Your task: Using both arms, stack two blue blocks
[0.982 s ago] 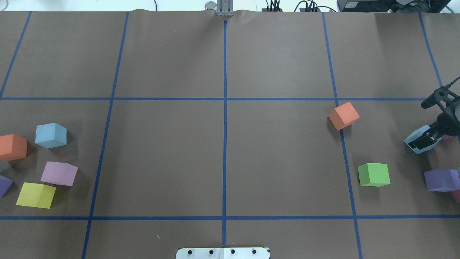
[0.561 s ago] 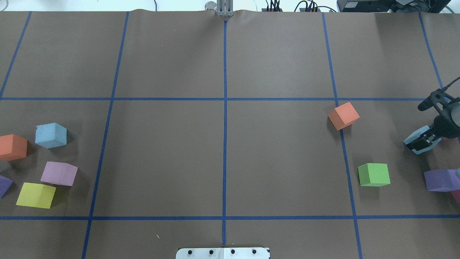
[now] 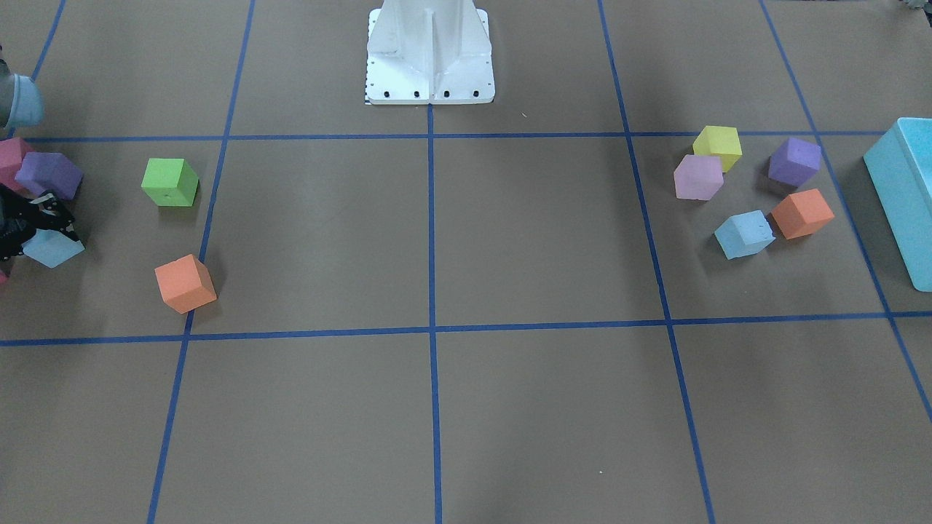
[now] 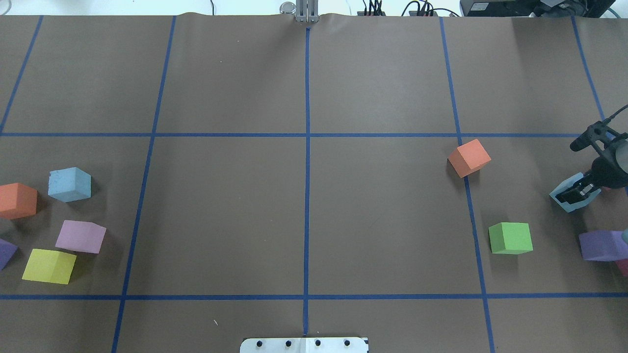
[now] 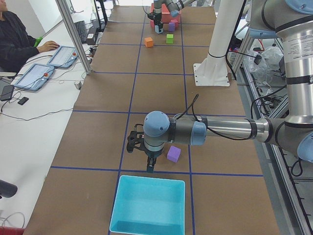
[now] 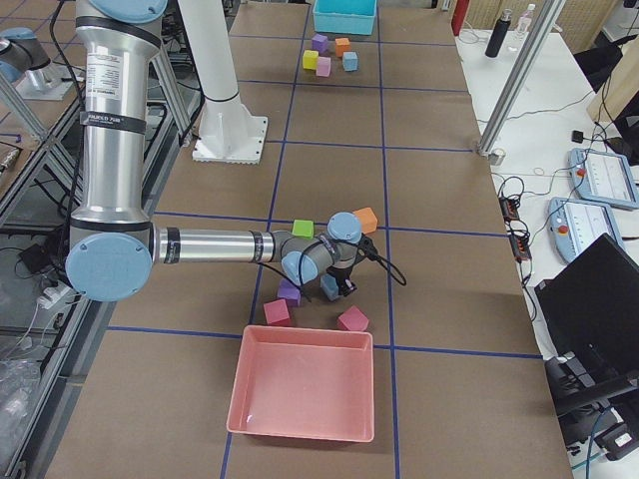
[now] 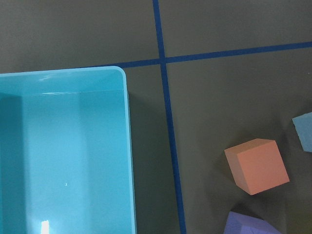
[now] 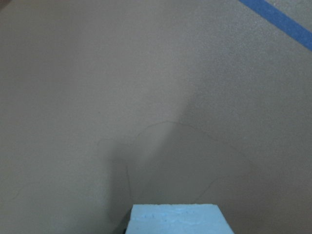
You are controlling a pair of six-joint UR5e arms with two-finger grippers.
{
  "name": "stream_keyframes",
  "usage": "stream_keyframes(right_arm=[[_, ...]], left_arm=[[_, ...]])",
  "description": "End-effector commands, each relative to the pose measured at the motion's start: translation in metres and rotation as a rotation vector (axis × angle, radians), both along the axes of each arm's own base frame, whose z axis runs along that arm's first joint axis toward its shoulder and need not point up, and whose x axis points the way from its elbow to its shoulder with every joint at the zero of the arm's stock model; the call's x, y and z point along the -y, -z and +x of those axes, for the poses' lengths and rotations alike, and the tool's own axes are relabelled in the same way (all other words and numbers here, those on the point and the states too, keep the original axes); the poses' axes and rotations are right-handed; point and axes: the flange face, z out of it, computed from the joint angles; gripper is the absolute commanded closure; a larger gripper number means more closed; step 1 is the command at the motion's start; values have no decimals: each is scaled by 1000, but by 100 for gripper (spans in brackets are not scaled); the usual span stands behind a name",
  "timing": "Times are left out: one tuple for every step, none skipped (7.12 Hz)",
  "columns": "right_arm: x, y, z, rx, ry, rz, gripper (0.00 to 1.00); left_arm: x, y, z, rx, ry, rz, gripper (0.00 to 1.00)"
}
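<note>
One blue block (image 4: pixel 563 197) is at the table's right edge, tilted, between the fingers of my right gripper (image 4: pixel 575 192), which is shut on it. It also shows in the front-facing view (image 3: pixel 52 249) and at the bottom of the right wrist view (image 8: pixel 175 220). The other blue block (image 4: pixel 69 184) rests on the table at the left, among other cubes; it also shows in the front-facing view (image 3: pixel 744 234). My left gripper (image 5: pixel 149 168) shows only in the exterior left view, over the table near the turquoise box; I cannot tell whether it is open or shut.
An orange cube (image 4: pixel 469 157), a green cube (image 4: pixel 510 238) and a purple cube (image 4: pixel 601 245) lie near the right gripper. Orange (image 4: pixel 17 200), lilac (image 4: pixel 81 236) and yellow (image 4: pixel 49 265) cubes surround the left blue block. A turquoise box (image 3: pixel 903 196) and a pink tray (image 6: pixel 305 384) stand at the table's ends.
My right gripper, with the blue block in it, has shifted slightly to the left in the overhead view. The other cubes have not moved.
</note>
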Motion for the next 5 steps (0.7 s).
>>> stream_keyframes(right_arm=[[11, 20, 1, 37, 0, -19, 42], [31, 48, 9, 48, -25, -51, 42], [48, 99, 7, 44, -35, -80, 43], [70, 165, 1, 23, -45, -118, 43], [89, 236, -8, -4, -60, -153, 43]], left_arm=[[2, 2, 0, -2, 2, 1, 2], [4, 4, 0, -2, 4, 2, 2], [6, 8, 1, -7, 7, 3, 2], [21, 21, 1, -12, 35, -2, 2], [39, 40, 12, -24, 74, -29, 2]])
